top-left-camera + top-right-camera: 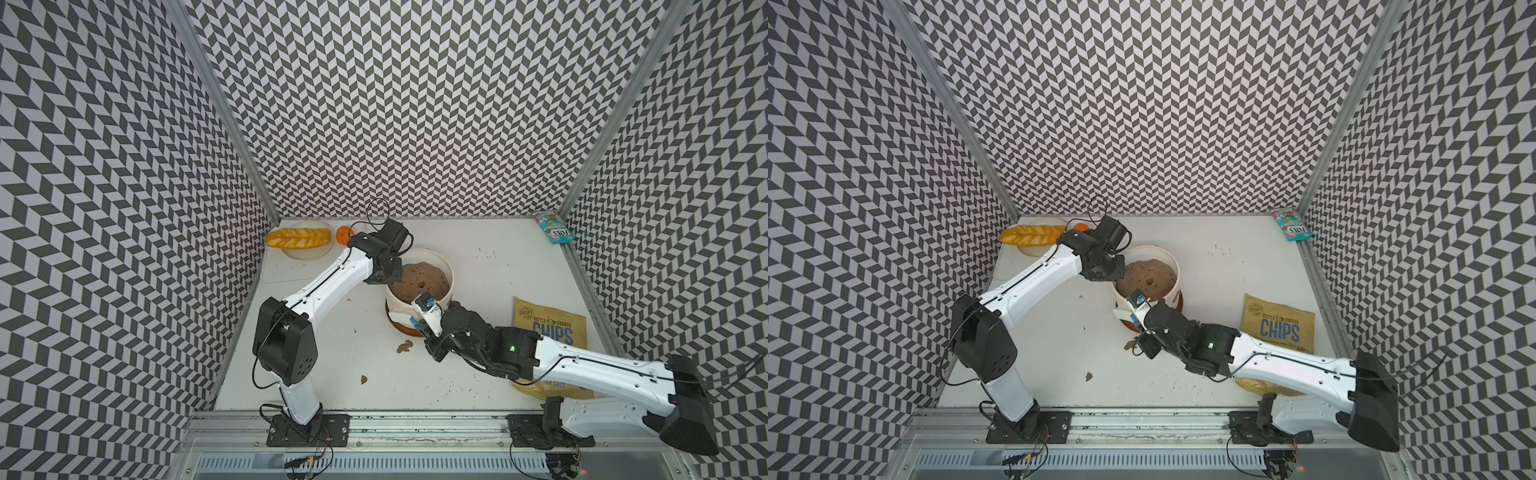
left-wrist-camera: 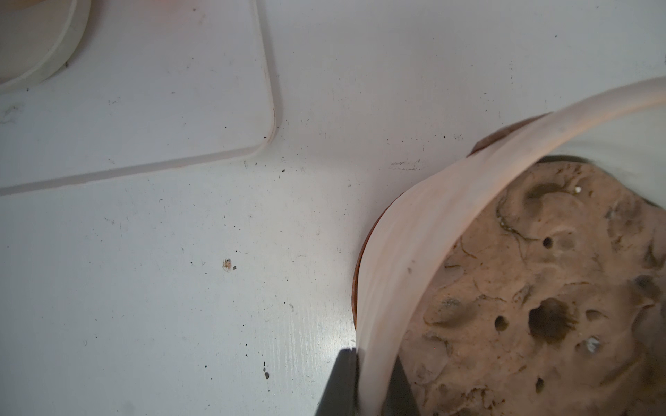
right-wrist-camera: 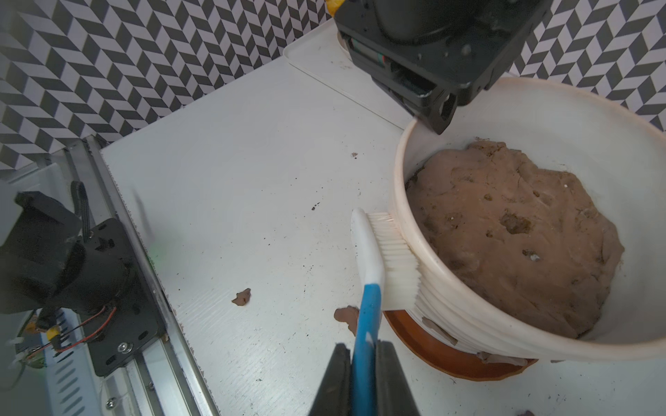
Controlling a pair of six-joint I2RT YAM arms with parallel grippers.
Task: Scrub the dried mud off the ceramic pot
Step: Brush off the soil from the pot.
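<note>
Bristles of brush (image 3: 394, 263) pressed on pot (image 3: 475, 333) wall.
Handle pinched in right gripper (image 3: 364, 354); left gripper (image 2: 373, 363) clamps the rim; mud (image 3: 438, 329) flakes seemingly cling below.

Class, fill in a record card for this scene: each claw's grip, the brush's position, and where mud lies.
Left claw: shut on the ceramic pot rim
Right claw: shut on the blue brush handle
Brush position: bristles pressed against the pot's outer wall, just under the rim
Dried mud: patches low on the wall; loose flakes on the table
</note>
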